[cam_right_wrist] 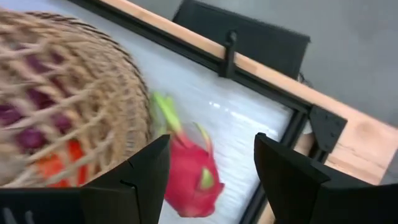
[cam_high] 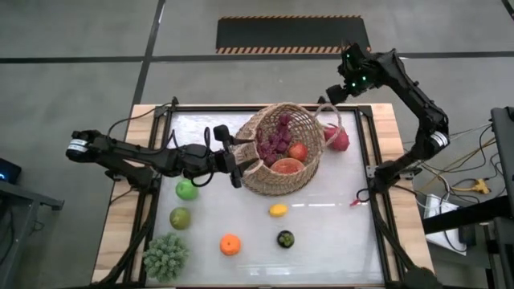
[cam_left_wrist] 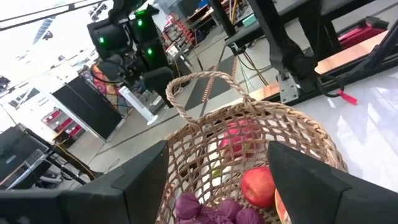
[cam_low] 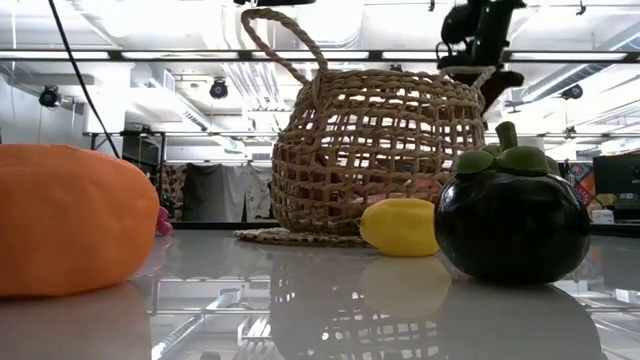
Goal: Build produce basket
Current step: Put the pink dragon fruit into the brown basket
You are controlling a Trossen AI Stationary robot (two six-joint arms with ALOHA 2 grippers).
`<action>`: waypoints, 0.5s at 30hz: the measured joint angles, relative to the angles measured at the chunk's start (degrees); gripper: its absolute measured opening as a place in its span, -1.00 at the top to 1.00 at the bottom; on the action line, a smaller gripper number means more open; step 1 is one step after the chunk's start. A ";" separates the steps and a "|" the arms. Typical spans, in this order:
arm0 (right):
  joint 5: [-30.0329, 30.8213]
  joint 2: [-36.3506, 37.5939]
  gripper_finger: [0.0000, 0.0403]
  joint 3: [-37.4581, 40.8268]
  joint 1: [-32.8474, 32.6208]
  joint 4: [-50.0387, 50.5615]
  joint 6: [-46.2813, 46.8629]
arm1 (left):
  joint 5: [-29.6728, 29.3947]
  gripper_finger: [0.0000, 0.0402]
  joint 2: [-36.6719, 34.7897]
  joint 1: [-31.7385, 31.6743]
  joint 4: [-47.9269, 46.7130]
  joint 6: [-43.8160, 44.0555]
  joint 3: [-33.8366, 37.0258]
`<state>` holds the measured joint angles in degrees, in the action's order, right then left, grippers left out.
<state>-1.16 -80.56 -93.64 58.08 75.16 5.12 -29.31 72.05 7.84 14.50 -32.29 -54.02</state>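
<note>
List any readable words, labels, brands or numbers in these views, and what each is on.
None can be read. The basket and the produce, such as the orange and lemon, carry no print. The boards and screens in the room behind the table, in the left wrist and low views, are too blurred to read.

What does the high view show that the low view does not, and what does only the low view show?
Only the high view shows the left gripper open at the basket rim, plus the green apple, the pear, the green spiky bunch and the dragon fruit. Only the low view shows the room behind and the ceiling lights. Both show the basket, the lemon, the orange and the dark mangosteen.
</note>
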 joint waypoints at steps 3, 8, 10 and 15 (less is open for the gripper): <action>-1.84 -1.42 -0.08 0.04 3.76 0.04 -1.20 | -0.03 -0.27 0.00 0.00 0.00 0.02 0.00; -1.67 -3.93 -0.08 0.31 6.17 1.13 -2.81 | -0.07 -0.27 0.00 0.00 0.00 0.09 0.00; -1.19 -5.04 -0.06 0.73 6.06 3.19 -4.90 | -0.12 -0.27 0.00 0.00 0.00 0.15 0.00; 4.60 -8.29 0.09 1.15 6.34 4.40 -6.06 | -0.39 -0.27 0.00 0.00 -0.02 0.14 0.02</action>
<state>3.44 -88.85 -92.50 64.42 79.57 -0.94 -29.70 72.05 7.84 14.49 -32.16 -54.00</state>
